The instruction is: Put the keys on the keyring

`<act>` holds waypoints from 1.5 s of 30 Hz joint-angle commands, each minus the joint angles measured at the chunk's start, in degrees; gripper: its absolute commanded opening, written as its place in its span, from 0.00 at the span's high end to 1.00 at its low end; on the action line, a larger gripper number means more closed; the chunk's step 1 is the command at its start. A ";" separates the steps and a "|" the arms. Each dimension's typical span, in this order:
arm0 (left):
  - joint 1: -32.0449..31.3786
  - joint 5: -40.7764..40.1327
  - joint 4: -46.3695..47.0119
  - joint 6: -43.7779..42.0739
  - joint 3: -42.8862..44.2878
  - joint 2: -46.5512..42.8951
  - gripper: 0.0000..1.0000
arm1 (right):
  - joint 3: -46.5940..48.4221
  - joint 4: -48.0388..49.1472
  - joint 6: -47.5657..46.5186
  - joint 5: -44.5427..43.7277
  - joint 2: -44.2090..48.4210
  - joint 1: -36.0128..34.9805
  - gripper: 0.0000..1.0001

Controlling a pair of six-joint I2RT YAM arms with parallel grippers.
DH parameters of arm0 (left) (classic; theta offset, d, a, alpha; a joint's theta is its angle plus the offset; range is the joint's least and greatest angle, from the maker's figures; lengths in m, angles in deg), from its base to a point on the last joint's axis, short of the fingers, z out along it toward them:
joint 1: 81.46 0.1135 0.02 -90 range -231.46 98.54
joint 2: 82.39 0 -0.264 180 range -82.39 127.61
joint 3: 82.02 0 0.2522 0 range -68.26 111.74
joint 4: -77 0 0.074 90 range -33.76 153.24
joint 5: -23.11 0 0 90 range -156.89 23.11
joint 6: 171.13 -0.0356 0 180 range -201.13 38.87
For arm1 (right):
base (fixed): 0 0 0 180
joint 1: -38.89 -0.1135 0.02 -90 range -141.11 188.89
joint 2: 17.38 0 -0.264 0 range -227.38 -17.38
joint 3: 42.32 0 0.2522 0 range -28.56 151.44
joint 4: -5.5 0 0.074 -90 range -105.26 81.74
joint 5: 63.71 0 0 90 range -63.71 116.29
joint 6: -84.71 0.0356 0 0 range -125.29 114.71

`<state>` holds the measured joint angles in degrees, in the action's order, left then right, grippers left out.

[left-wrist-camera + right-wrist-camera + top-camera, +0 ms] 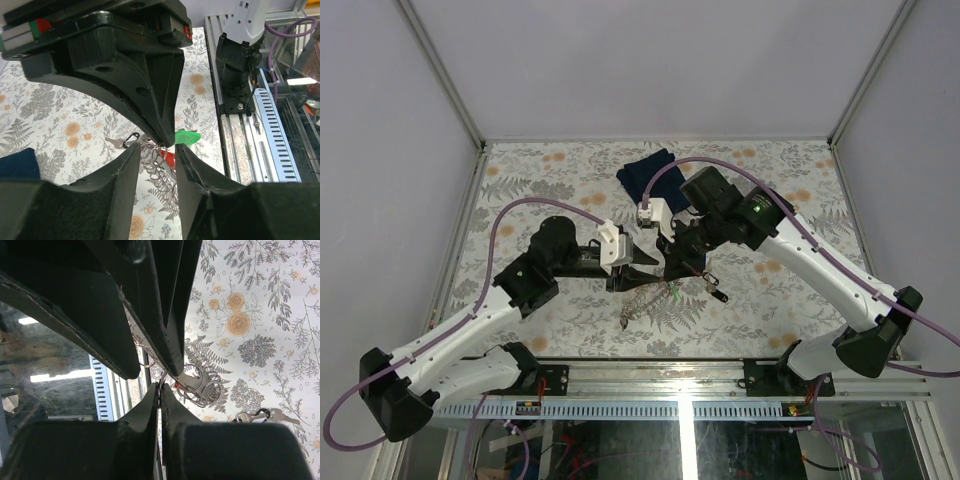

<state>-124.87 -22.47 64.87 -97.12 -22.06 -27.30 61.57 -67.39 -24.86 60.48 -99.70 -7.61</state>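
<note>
Your two tools meet tip to tip at the centre of the top view, and the keyring (202,388) sits right at that meeting point. From there it trails toward the lower left of the frame, its long axis slanting that way.

Your left gripper (156,148) is the nearer one. Its jaws stand partway apart, and the ring's loops show in the gap between them. You cannot tell whether the pads bear on the wire. Your right gripper (160,389) is clenched tight. A thin strand rises at its tip, but whether it is caught there is unclear.

The ring looks like a silvery tangle of fine coils, bunched rather than round. A green piece (188,136) and a red piece (169,158) lie against it. A silver key (272,415) on a dark clip lies apart on the floral table (520,180).
</note>
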 commanded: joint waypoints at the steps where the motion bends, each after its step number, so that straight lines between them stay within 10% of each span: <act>1: -0.18 2.77 -5.95 -4.26 3.68 1.00 0.65 | 0.23 2.62 -0.78 2.78 2.96 -0.59 1.00; 45: -0.15 4.79 -13.41 -9.00 8.10 4.94 0.90 | -0.81 5.51 0.78 2.98 3.84 -1.29 1.00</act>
<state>-124.85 -18.49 52.71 -105.45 -16.29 -22.82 60.17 -64.99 -24.76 61.71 -99.05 -8.40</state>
